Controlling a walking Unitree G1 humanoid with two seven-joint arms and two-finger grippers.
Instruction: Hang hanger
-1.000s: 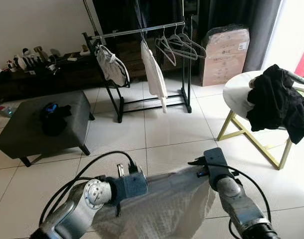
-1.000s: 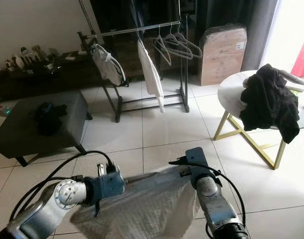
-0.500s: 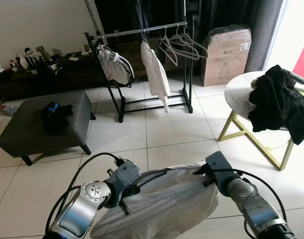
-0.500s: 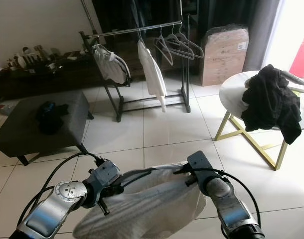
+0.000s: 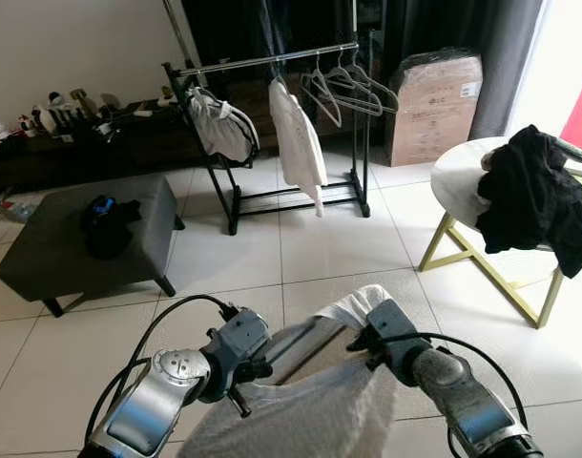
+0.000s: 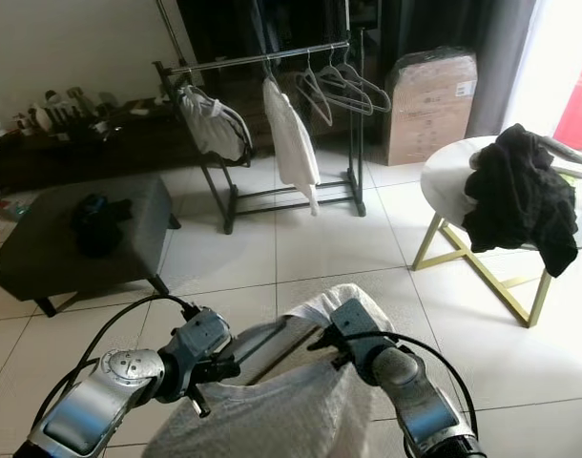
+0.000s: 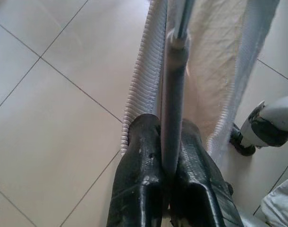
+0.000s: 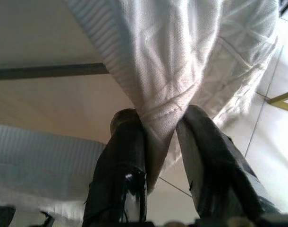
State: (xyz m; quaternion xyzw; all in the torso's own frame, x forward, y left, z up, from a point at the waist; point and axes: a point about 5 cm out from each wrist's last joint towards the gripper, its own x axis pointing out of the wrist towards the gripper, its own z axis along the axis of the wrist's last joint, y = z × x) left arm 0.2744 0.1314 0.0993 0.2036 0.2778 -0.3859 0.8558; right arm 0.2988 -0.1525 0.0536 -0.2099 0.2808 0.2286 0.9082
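Head views:
Garment: a white knit garment (image 5: pixel 315 401) is held low in front of the robot, above the tiled floor (image 5: pixel 272 258), stretched between both grippers.
Hanger: a grey hanger arm (image 5: pixel 296 348) is seen inside the garment's opening, running from the left gripper (image 5: pixel 258 367) toward the right gripper (image 5: pixel 363 336).
Clothes rack: a black rack (image 5: pixel 272 59) stands well ahead across the floor; a white top (image 5: pixel 299 143), a light bag-like garment (image 5: pixel 219 129) and several bare hangers (image 5: pixel 353 86) are hung on its rail.
Surroundings: a dark ottoman (image 5: pixel 86 239) with a black bundle (image 5: pixel 108 221) on it is placed ahead on the left; a round white table (image 5: pixel 463 181) on gold legs, draped with black clothing (image 5: pixel 539 196), stands on the right; a wrapped cardboard box (image 5: pixel 434 100) sits behind the rack.

Left wrist view:
Jaws: the two black fingers (image 7: pixel 144 184) are pressed together on the grey hanger rod (image 7: pixel 174 90), with the ribbed white hem (image 7: pixel 146 71) lying just beside it.

Right wrist view:
Jaws: the fingers (image 8: pixel 127 165) are clamped on a pinched fold of the white fabric (image 8: pixel 182 61); the dark hanger bar (image 8: pixel 49 71) is seen beyond, apart from the fingers.
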